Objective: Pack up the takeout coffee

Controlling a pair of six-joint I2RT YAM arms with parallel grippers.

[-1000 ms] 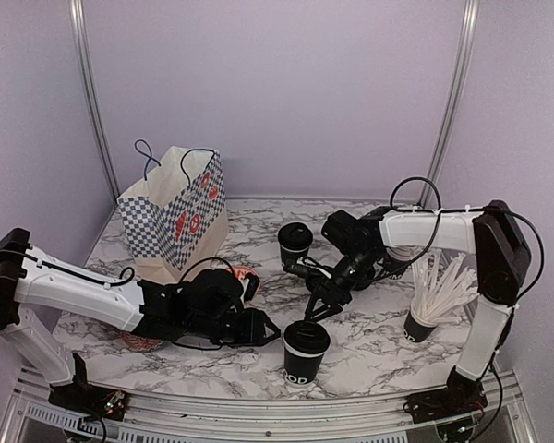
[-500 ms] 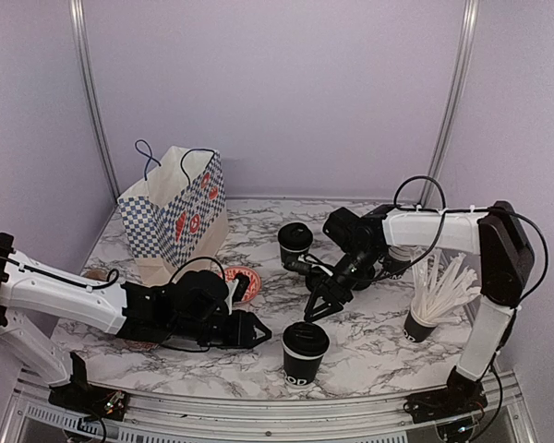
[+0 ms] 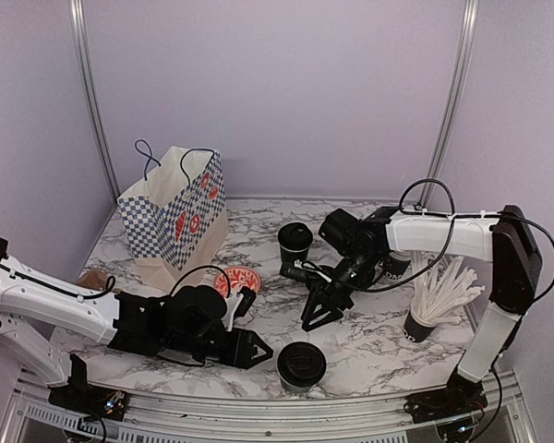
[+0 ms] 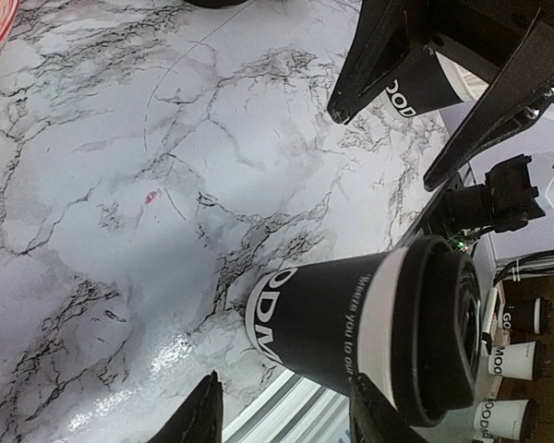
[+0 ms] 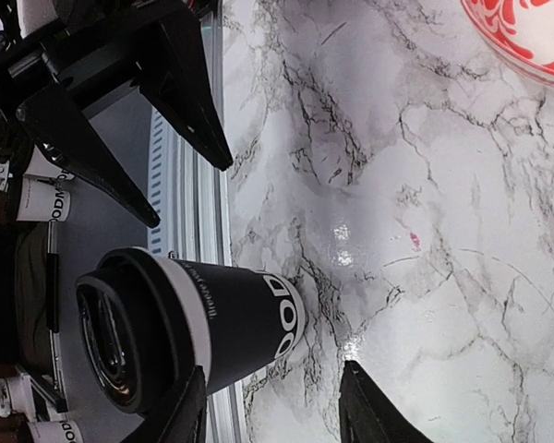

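Near front edge of marble table (image 3: 374, 353): black paper cup with white lettering (image 3: 302, 365), tilted toward the edge, black lid on. Second lidded cup (image 3: 295, 242) mid-table, toward back edge. Right edge: cup full of white straws (image 3: 425, 318). Back-left corner: checked paper bag (image 3: 175, 217), contents unseen. Left claw (image 3: 258, 353) partly open, empty, just beside front cup. Right claw (image 3: 319, 320) partly open, empty.

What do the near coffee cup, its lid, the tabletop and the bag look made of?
Near cup: likely matte black paper, judging by its printed white lettering and pale rim band. Lid: glossy black plastic, moulded ridges. Tabletop: marble-patterned, glossy with glare; stone or laminate unclear. Bag: creased printed paper, cord handles.
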